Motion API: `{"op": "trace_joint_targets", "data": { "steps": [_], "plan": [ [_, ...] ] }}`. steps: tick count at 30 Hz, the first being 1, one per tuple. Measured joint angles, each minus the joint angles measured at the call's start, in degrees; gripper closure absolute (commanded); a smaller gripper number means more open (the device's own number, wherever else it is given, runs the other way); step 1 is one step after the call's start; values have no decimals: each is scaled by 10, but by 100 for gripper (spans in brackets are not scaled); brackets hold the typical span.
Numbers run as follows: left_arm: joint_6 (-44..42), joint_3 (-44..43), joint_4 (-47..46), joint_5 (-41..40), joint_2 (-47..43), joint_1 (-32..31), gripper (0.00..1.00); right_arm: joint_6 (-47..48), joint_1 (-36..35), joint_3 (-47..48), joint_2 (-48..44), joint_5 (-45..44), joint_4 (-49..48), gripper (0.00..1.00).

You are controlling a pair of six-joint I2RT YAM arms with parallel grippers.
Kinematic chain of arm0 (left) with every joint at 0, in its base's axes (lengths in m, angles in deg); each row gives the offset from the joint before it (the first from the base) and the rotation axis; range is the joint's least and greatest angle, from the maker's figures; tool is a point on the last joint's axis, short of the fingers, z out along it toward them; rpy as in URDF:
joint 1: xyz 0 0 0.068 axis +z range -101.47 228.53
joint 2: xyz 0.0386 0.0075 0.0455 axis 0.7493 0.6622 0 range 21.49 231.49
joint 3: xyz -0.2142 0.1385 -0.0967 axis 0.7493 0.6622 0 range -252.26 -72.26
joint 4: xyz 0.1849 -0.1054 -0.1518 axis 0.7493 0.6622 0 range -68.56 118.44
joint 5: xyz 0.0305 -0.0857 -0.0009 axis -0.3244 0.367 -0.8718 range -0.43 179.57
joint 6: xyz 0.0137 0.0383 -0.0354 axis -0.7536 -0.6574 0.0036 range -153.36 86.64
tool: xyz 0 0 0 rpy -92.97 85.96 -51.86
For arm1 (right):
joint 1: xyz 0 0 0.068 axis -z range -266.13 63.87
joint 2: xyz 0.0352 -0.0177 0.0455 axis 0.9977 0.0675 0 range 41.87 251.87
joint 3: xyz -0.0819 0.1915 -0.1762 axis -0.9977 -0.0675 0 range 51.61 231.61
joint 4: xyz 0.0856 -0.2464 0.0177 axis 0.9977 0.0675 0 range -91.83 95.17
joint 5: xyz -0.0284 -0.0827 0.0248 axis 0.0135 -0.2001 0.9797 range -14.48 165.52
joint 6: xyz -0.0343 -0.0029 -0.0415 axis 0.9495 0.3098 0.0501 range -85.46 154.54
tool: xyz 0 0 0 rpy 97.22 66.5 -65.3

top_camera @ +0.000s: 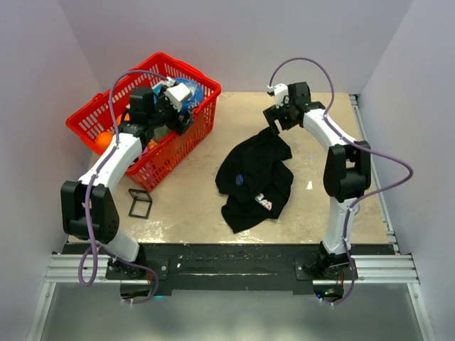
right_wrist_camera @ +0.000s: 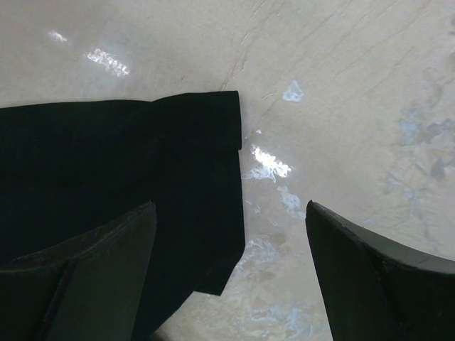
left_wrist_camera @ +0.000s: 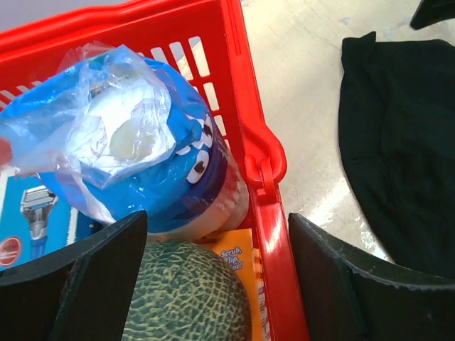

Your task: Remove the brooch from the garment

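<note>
You are viewing a worktop [top_camera: 192, 206] with the arm bases at the near edge. Closest to you on the left, a small black square frame [top_camera: 139, 204] is lying flat, well apart from the shirt.

Right of centre, the garment [top_camera: 254, 163] is lying crumpled. Its floral print [top_camera: 263, 202] is showing on the near part. The brooch [top_camera: 239, 178], a tiny blue dot, is sitting on the black fabric just beyond the print, toward the shirt's left side.

At the garment's far edge, the right gripper [right_wrist_camera: 231, 209] is standing with its jaws spread wide and gripping nothing. One finger is lying over the black sleeve, the other over bare worktop.

At far left, the left gripper [left_wrist_camera: 217, 220] is hanging over the red basket [top_camera: 170, 160], its jaws also wide apart and empty. Under it, a blue plastic-wrapped container [left_wrist_camera: 163, 163] is resting against a melon [left_wrist_camera: 188, 298].
</note>
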Motion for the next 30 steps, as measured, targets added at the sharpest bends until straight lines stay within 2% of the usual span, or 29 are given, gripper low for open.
{"op": "trace_joint_targets", "data": {
  "steps": [3, 6, 11, 13, 14, 16, 17, 19, 20, 23, 30],
  "plan": [
    [-5, 6, 7, -5, 0, -19, 16, 1, 0, 26, 45, 5, 6, 13],
    [-14, 38, 2, -12, -16, -67, 15, 2, 0, 34, 75, 8, 7, 15],
    [-22, 122, -52, -95, -80, -120, 14, 4, 0, 34, 97, 9, 8, 19],
    [-19, 143, -58, -105, -103, -133, 14, 4, 0, 35, 103, 9, 7, 28],
    [-20, 143, -56, -102, -108, -138, 15, 4, 0, 36, 107, 9, 6, 39],
    [-21, 140, -54, -97, -109, -141, 16, 6, 0, 38, 117, 9, 6, 49],
    [-22, 139, -54, -97, -109, -143, 16, 5, 0, 39, 124, 9, 6, 62],
    [-26, 140, -54, -104, -109, -146, 16, 4, -1, 45, 134, 20, 6, 72],
    [-27, 142, -57, -110, -109, -149, 16, 6, -1, 48, 134, 19, 5, 85],
    [-29, 146, -67, -143, -109, -161, 19, 11, -2, 52, 135, 24, 6, 100],
    [-59, 146, -119, -217, -67, -176, 22, 14, -3, 56, 114, 30, 13, 100]
  ]
}}
